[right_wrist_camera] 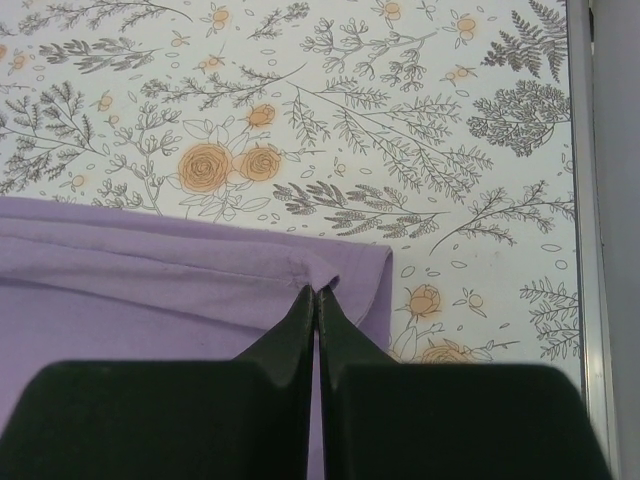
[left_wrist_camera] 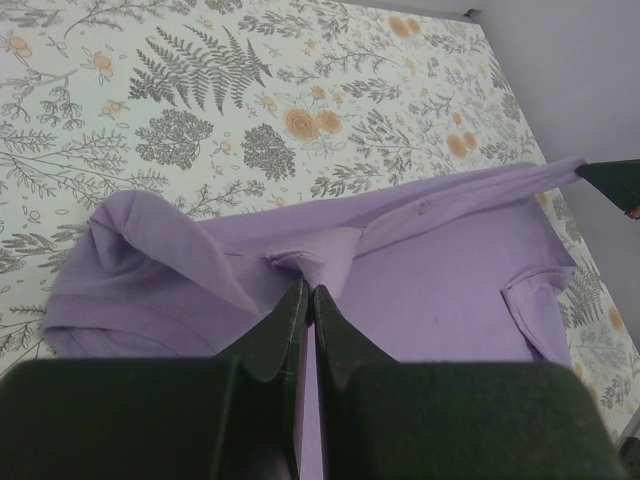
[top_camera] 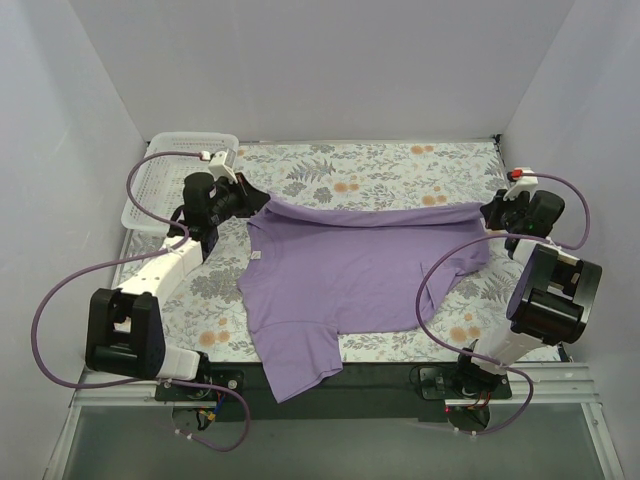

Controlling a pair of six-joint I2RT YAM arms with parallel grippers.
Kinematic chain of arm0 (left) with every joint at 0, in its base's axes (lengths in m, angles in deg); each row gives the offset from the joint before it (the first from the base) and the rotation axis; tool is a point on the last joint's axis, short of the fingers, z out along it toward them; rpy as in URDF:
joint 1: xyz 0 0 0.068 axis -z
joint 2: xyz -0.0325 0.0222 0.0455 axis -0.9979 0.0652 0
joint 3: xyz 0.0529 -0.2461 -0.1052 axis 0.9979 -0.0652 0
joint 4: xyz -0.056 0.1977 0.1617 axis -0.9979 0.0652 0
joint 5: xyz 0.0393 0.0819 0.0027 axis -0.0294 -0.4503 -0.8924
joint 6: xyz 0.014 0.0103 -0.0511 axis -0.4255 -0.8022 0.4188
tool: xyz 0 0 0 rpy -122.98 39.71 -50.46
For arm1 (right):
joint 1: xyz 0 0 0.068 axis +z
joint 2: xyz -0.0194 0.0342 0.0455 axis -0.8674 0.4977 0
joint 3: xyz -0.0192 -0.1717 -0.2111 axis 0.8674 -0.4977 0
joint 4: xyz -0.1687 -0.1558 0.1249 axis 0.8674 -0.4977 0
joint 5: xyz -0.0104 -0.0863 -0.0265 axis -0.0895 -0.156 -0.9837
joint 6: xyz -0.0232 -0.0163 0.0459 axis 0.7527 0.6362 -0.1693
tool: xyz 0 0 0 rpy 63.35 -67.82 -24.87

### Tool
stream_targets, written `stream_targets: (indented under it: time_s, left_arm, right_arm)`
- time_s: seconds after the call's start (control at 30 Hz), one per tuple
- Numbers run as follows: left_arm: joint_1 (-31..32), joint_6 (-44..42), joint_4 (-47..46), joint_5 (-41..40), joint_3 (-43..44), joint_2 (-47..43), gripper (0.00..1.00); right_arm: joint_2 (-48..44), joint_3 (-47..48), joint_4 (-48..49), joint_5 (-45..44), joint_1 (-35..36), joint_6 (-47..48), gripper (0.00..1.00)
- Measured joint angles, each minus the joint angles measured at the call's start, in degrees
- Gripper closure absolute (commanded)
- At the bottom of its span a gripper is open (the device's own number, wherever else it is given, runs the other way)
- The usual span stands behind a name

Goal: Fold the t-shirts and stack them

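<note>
Top external view: I reach forward over the tabletop (top_camera: 380, 170) on both sides, left fingers (left_wrist_camera: 308, 292) and right fingers (right_wrist_camera: 316, 292) each clamped tight on the purple t-shirt (top_camera: 340, 270) at its far edge.

No readable text, label, brand, number or sign shows anywhere in these three views, not on any surface.
</note>
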Motion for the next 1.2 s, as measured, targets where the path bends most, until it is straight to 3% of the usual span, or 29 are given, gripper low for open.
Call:
stream_targets:
  time_s: [0.17,0.23,0.27,0.33,0.37,0.4,0.63,0.93,1.2]
  left_arm:
    - [0.0,0.04,0.7,0.68,-0.9,-0.02,1.0]
    - [0.0,0.04,0.83,0.74,-1.68,-0.28,1.0]
    - [0.0,0.04,0.94,0.79,-2.38,-0.63,1.0]
    - [0.0,0.11,1.29,0.92,-3.82,-1.6,1.0]
    - [0.0,0.17,1.36,0.94,-4.66,-2.19,1.0]
    - [0.0,0.26,1.62,1.03,-5.42,-2.8,1.0]
    - [0.0,0.59,2.58,2.12,-8.59,-5.4,1.0]
    - [0.0,0.7,4.63,2.4,-10.38,-7.52,1.0]
    - [0.17,0.92,7.13,2.34,-11.04,-7.87,1.0]
  right_arm:
    - [-0.17,-1.92,0.37,0.55,-1.2,0.87,0.85]
    - [-0.55,-3.28,0.28,0.83,-2.12,1.31,0.7]
    - [-0.83,-4.0,0.33,0.9,-2.69,1.75,0.5]
    - [-1.44,-5.22,0.07,1.11,-3.98,2.4,0.33]
    - [-1.77,-5.66,-0.11,1.33,-4.61,3.04,0.19]
    - [-2.19,-6.05,-0.44,1.51,-5.16,3.19,0.16]
    - [-5.49,-7.61,-2.43,4.04,-7.87,5.53,0.08]
    - [-7.06,-7.45,-11.61,15.78,-10.36,12.04,0.08]
    - [-7.04,-6.91,-16.96,20.68,-11.32,14.99,0.07]
